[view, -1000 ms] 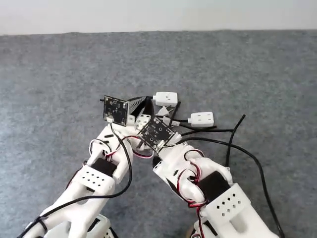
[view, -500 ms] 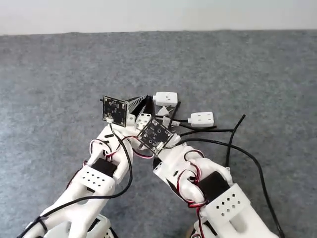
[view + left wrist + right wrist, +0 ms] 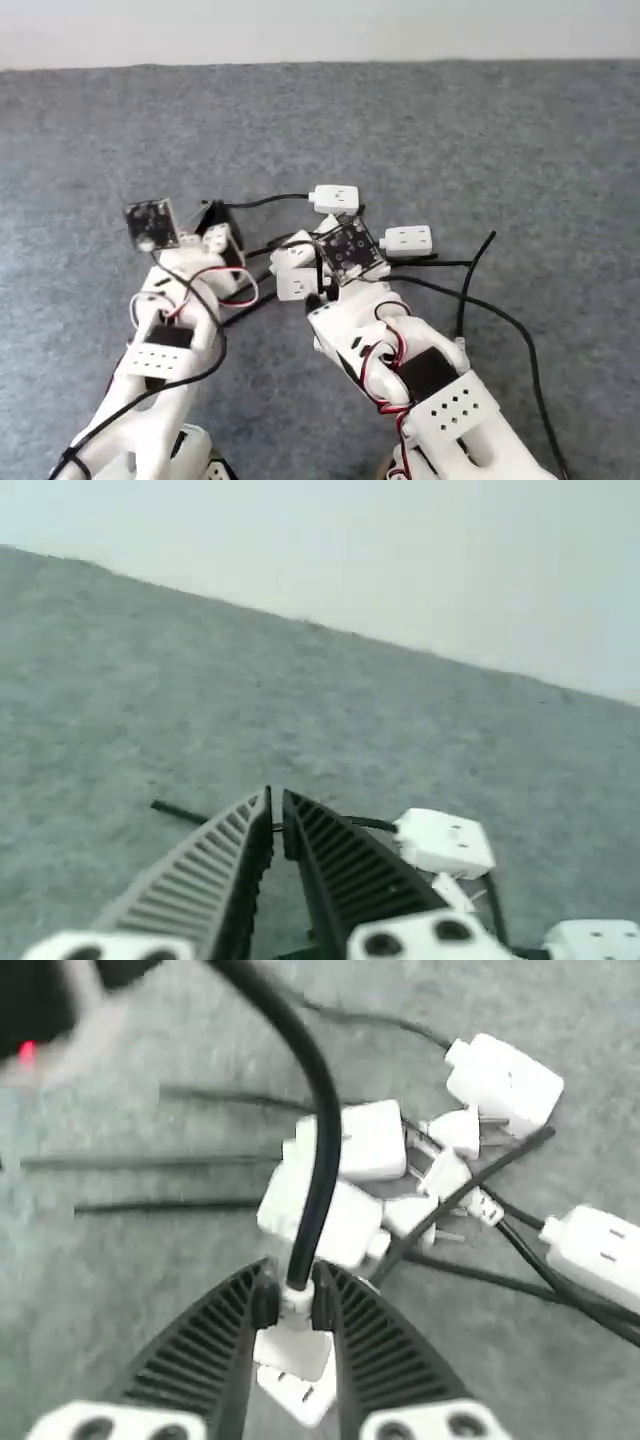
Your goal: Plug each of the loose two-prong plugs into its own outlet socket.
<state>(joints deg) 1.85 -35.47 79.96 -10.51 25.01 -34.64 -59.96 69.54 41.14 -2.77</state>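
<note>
- Leaning in from the near edge, the left arm (image 3: pixel 165 340) and right arm (image 3: pixel 420 370) bend over the grey worktop (image 3: pixel 500 130), wrists tipped down toward a tangle of black cords.
- The right gripper (image 3: pixel 292 1270) has its ribbed black jaws clamped on the cord end of a white plug (image 3: pixel 292 1370). Two small slots show on the face of a socket below it, and the plug's cord (image 3: pixel 318 1130) arcs up out of the jaws.
- The left gripper (image 3: pixel 276 802) sits left of the tangle, low over the worktop. Its jaws are drawn almost together with a thin gap, and nothing is seen between them.
- Just beyond the right gripper, two white blocks (image 3: pixel 350 1140) lie touching each other. Three small plugs (image 3: pixel 455 1130) lie beside them, prongs bare.
- Farther out lie two more white sockets, both with empty slots. The far socket (image 3: pixel 335 198) lies well to the right of the left jaws' tips, and the side socket (image 3: pixel 407 238) is to its right.
- A pale wall (image 3: pixel 320 30) rises behind the worktop.
</note>
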